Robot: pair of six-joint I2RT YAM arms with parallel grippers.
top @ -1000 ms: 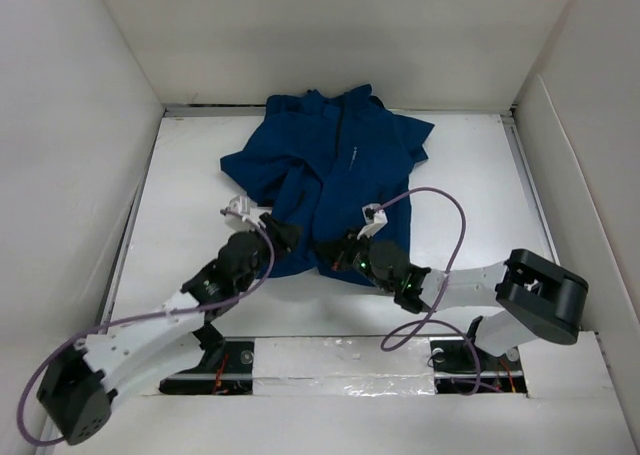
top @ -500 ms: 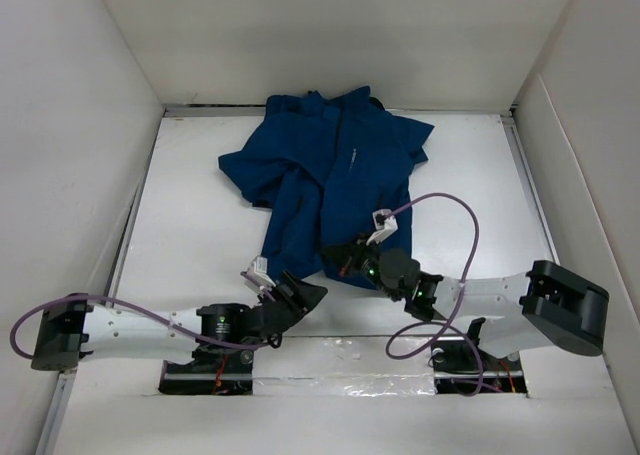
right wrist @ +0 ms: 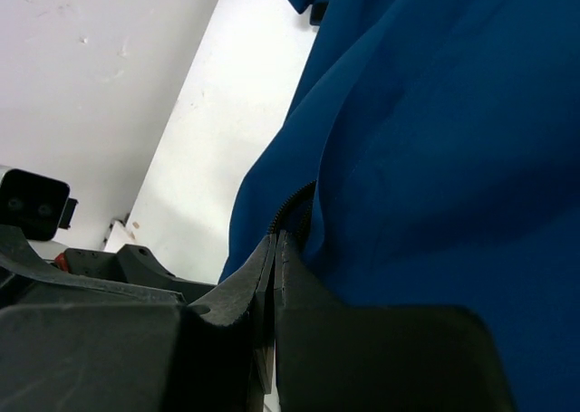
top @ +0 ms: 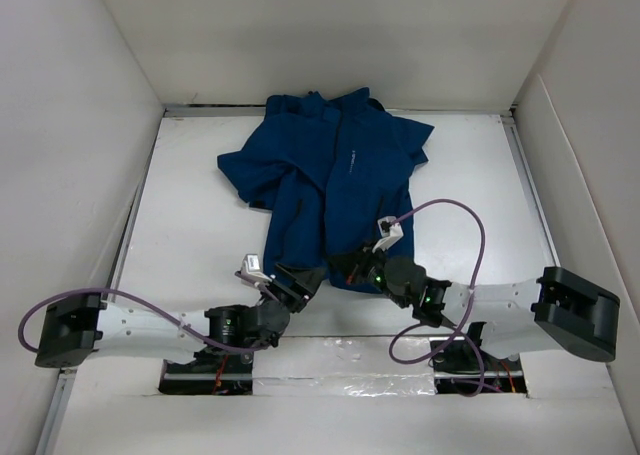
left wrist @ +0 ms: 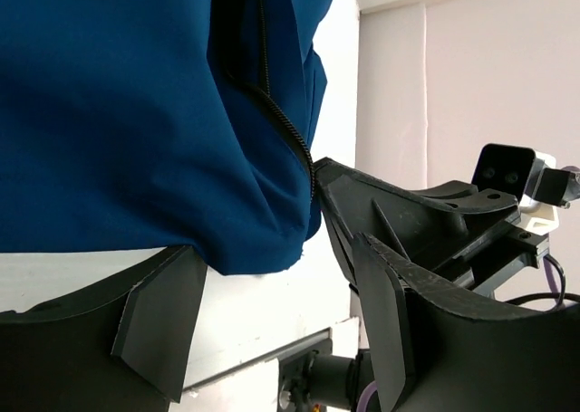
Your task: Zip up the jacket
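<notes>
Top view, jacket: the blue jacket is spread on the white table, with the collar at the far side and the hem toward the arms. Its long axis and its zipper are laid far-to-near.
Top view, grippers: the left gripper and right gripper are both set at the near hem, close together, on either side of the zipper's lower end.
Left wrist view, jaws: the left gripper is spread wide and nothing is held. The hem corner is framed between its fingers and looks untouched.
Left wrist view, zipper: the zipper is led down to the tip of the right gripper.
Right wrist view, jaws: the right gripper is pressed closed, and the jacket's zipper edge is pinched at its tips.
Key relation: the zipper is stretched away from the right gripper's jaws toward the far side. The free hem side is judged nearer the left gripper, so that side is probably to be taken by it.
</notes>
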